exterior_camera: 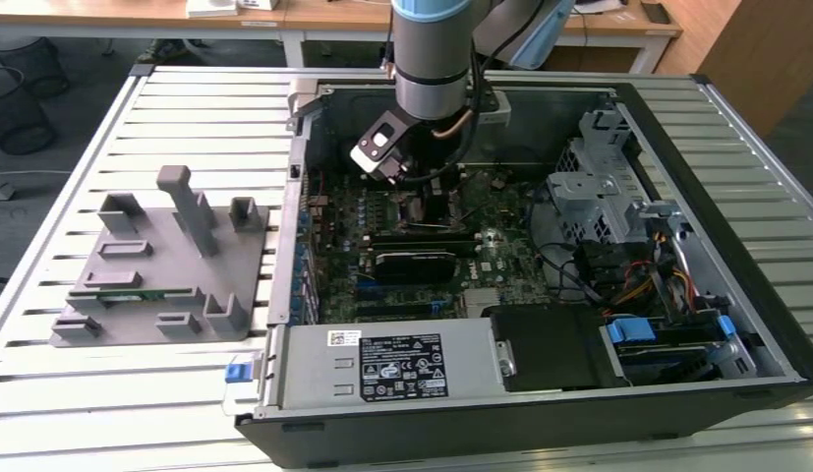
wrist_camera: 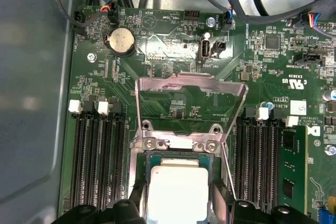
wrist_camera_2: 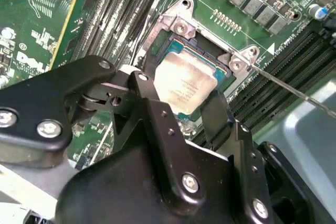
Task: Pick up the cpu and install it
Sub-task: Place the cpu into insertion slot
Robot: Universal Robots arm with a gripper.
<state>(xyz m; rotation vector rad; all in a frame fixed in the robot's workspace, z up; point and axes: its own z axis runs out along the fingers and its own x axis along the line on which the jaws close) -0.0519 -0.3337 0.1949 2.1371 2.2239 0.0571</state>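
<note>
The cpu, a flat square chip with a shiny silver top, lies in the black socket on the green motherboard. In the first wrist view the cpu sits just below the raised metal load plate. My gripper stands directly over it, one black finger at each opposite side of the chip, open around it. The same open fingers appear in the first wrist view, gripper. In the exterior view the gripper reaches down into the open computer case.
The socket's wire lever stands swung out beside the socket. Black memory slots flank it on both sides. Cables and a drive cage crowd the exterior view's right of the case. A grey fixture with a green stick lies left of the case.
</note>
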